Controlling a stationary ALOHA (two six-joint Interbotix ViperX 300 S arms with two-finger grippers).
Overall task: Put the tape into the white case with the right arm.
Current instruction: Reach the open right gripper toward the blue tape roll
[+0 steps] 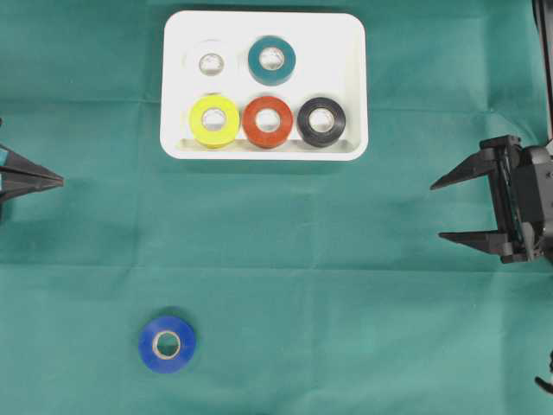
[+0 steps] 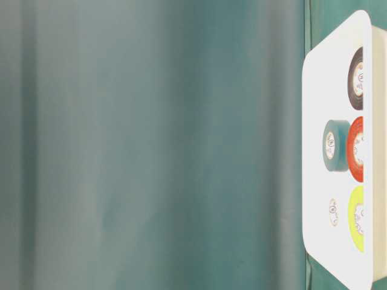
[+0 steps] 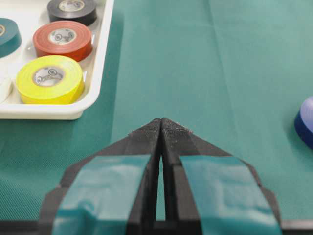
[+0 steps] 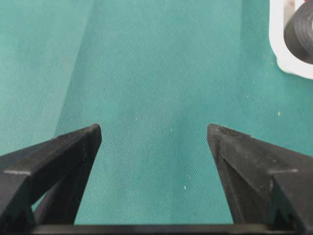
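1. The green cloth [image 1: 346, 285] covers the whole table, with faint fold lines running across it in the overhead view.
2. The white case [image 1: 350, 82] lies at about 12 o'clock in the overhead view, flat on the cloth, its long side running from 9 to 3 o'clock.
3. The right arm [image 1: 536, 203] sits at 3 o'clock, at the edge of the overhead view. Its right gripper [image 1: 436, 209] points toward 9 o'clock with the two black fingers spread wide and nothing between them. The right wrist view shows only bare cloth in the gap, and a corner of the case at 1 o'clock.
4. The left gripper [image 1: 60, 181] sits at 9 o'clock and points toward 3 o'clock. In the left wrist view its jaws, faced with teal strips, are pressed together at the tips and hold nothing.
5. The blue tape [image 1: 167, 343] lies flat on the cloth at about 7 o'clock, well apart from the case and from both grippers.
6. Five rolls lie flat inside the case. In the row nearer the table's middle:
   - the yellow tape [image 1: 214, 121] at the 9 o'clock end
   - the red tape [image 1: 267, 121] in the middle
   - the black tape [image 1: 320, 121] at the 3 o'clock end
7. In the far row, the white tape [image 1: 210, 62] is toward 9 o'clock and the teal tape [image 1: 272, 59] is just beside it toward 3 o'clock.
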